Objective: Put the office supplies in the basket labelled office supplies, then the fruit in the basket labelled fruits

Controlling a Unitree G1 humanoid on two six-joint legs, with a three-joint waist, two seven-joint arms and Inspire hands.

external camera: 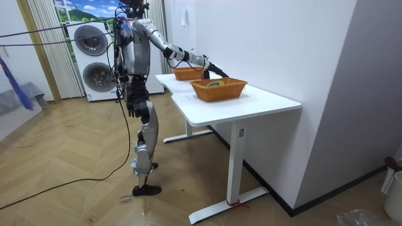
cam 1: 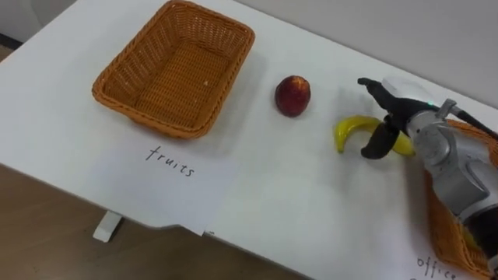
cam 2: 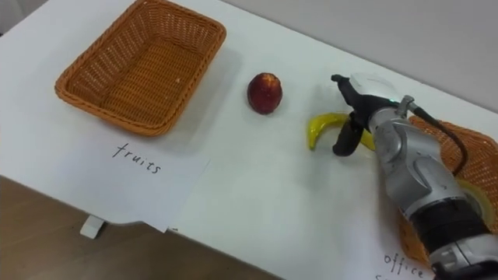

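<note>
One banana (cam 1: pixel 350 128) lies on the counter (cam 1: pixel 257 179) under my right robot hand (cam 1: pixel 405 117), spread wide and empty, so I'd lower, wrap its middle firmly, then carry it to the fruits basket (cam 1: pixel 167 124)

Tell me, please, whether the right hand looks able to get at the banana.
Probably yes: the right hand hangs open directly over the banana on the white table; nothing lies between.

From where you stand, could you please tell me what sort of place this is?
Probably a domestic utility room: two stacked washing machines, a wood floor, a white desk.
</note>
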